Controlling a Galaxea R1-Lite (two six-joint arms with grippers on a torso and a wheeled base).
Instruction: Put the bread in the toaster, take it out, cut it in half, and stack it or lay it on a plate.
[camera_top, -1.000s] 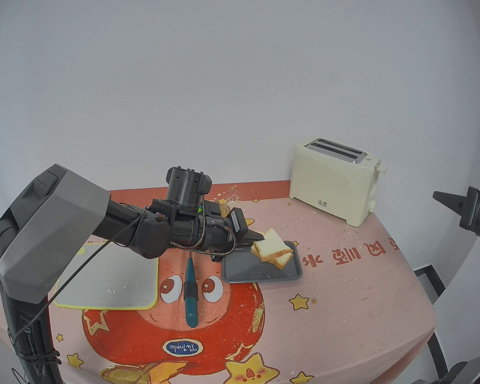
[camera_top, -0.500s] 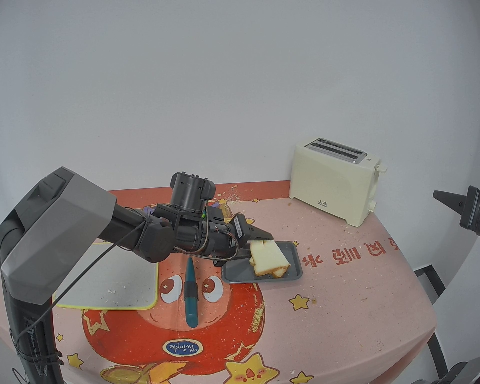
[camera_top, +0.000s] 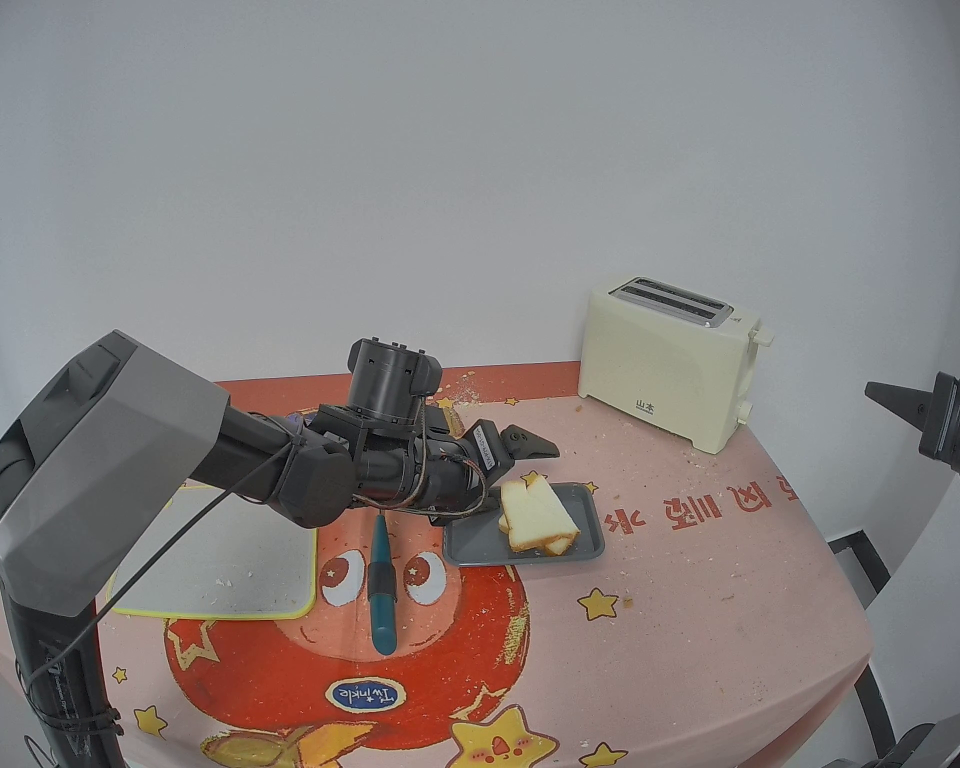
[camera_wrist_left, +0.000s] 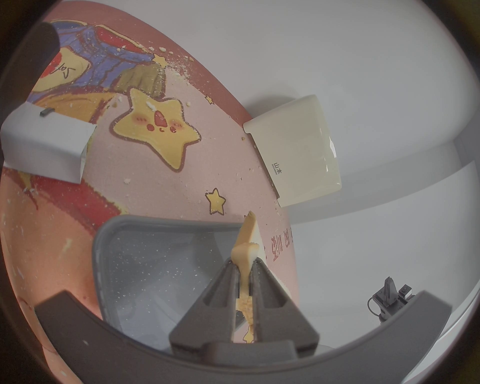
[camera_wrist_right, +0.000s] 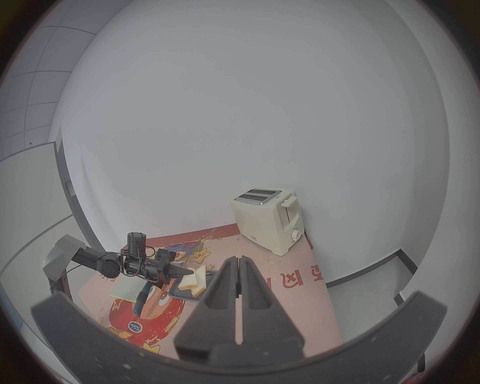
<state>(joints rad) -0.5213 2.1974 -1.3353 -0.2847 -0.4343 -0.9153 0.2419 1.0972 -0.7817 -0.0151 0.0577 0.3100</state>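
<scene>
My left end effector sits stretched forward, low and level; my right end effector hangs aside, jaws together.

table, pink cloth | toaster | grey tray | teal knife | cutting board

Toaster shared across three views

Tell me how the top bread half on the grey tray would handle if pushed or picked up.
The top bread half is a small white slice, so probably light and soft. Crumbs across the tablecloth suggest it flakes under a tight squeeze. It rests aslant on the lower half, so a push may slide it off.
</scene>
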